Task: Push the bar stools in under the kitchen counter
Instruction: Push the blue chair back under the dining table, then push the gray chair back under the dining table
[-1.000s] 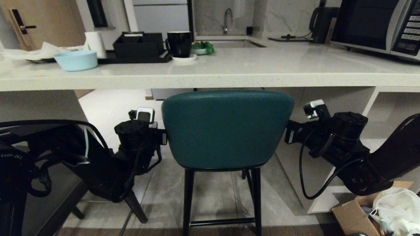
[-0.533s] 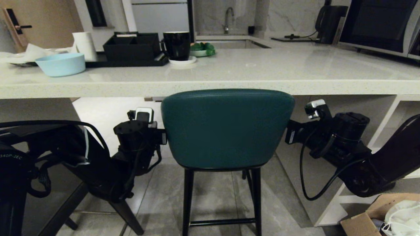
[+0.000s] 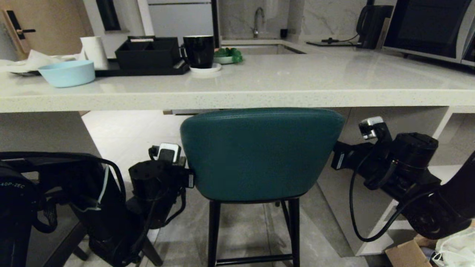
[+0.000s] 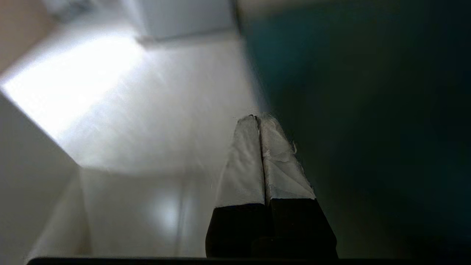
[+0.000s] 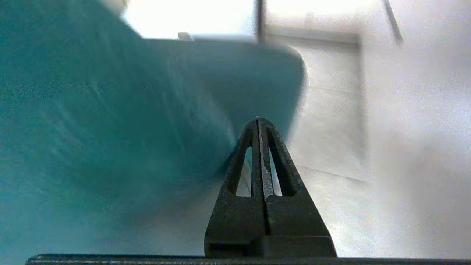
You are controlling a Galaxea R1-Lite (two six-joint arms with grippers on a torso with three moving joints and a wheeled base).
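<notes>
The teal bar stool (image 3: 259, 152) stands in front of me, the top of its curved back just below the edge of the kitchen counter (image 3: 237, 100). My left gripper (image 4: 257, 117) is shut, empty, its white-taped fingers lying along the left side of the teal back (image 4: 368, 129). On the other side my right gripper (image 5: 257, 119) is also shut and empty, lying beside the back's right edge (image 5: 110, 110). In the head view both sets of fingertips are hidden behind the back. Dark legs of another stool (image 3: 148, 254) show behind my left arm (image 3: 111, 207).
On the counter stand a pale blue bowl (image 3: 66, 72), a black tray (image 3: 148, 55), a black mug (image 3: 200, 50) and a microwave (image 3: 430, 29). White shelves (image 3: 445, 122) are under the counter at right. A cardboard box (image 3: 406, 254) with a white bag lies on the floor beside them.
The whole view first shifted towards the counter. Since then the teal back and both grippers sit lower in the picture, and the back's top has dropped below the counter's edge.
</notes>
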